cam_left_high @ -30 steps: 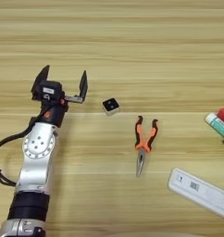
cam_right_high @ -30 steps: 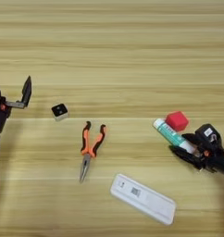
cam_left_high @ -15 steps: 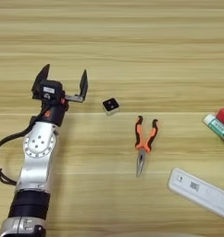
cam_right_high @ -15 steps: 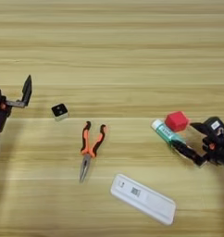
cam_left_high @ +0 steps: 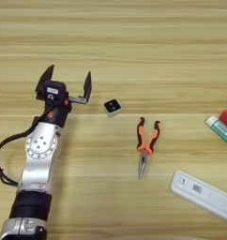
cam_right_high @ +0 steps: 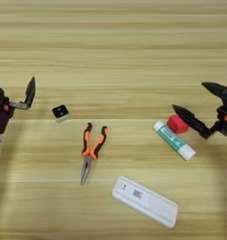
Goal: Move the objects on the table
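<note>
Plank-grained wooden table (cam_right_high: pixel 134 47) bears flat white bar (cam_right_high: pixel 144 201), red cube (cam_right_high: pixel 177 124).

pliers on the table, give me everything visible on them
The pliers are small needle-nose ones with orange handles, dark at the grip ends, and grey metal jaws. They lie flat on the wooden table, handles spread apart and pointing away from the robot, jaws closed to a tip pointing toward it. They sit near the middle, between the small black-and-white cube and the glue stick. Nothing touches them.
</note>
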Tool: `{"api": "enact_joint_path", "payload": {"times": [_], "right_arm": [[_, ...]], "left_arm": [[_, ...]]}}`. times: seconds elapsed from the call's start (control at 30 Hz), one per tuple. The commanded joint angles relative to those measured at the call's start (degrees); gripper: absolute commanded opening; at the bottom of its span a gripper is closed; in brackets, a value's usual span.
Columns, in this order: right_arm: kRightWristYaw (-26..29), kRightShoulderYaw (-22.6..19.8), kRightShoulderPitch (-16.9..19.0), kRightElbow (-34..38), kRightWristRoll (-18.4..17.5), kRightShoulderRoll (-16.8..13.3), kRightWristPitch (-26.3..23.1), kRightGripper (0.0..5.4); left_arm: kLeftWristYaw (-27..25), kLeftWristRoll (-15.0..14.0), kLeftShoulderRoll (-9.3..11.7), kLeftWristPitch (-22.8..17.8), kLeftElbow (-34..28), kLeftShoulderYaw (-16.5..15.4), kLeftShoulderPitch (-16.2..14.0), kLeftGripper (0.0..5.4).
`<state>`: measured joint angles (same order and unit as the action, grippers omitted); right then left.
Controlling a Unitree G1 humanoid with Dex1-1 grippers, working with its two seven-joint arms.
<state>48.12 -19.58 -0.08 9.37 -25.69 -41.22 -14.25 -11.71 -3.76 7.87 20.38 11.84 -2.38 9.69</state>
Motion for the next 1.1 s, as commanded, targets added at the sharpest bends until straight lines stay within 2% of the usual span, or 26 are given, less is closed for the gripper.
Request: {"api": "enact_joint_path", "payload": {"times": [0.03,0.1,0.17,0.33,0.5,0.8,1.1], "right_arm": [[-1.19,0.7,-0.37,4.29,-1.59,1.07,-1.43,5.36],[-1.55,1.25,-0.22,6.46,-2.13,1.51,-2.03,5.36],[-1.74,1.47,-0.31,7.44,-2.8,1.89,-2.43,5.36],[-2.38,2.72,-0.38,8.93,-3.37,2.47,-2.8,5.36],[-3.02,3.42,-0.34,12.36,-4.15,2.6,-3.67,5.36],[-4.92,4.6,-0.11,19.26,-5.31,2.98,-5.19,5.36],[-5.62,4.58,0.19,22.58,-6.36,2.82,-5.34,5.36]], "left_arm": [[-3.6,1.24,0.81,-2.28,-0.65,3.61,-1.54,5.4],[-4.54,2.47,1.09,-4.35,0.17,5.33,-1.87,5.4],[-5.63,2.49,1.22,-5.57,0.79,6.16,-1.69,5.4],[-10.98,-1.63,1.23,-10.77,2.41,6.43,0.81,5.4],[-13.33,-2.24,1.69,-13.81,5.98,5.98,4.25,5.4],[-13.33,0.3,0.88,-16.14,12.71,7.8,9.22,5.4],[-15.71,1.25,0.99,-16.23,16.31,9.44,11.13,5.4]]}}
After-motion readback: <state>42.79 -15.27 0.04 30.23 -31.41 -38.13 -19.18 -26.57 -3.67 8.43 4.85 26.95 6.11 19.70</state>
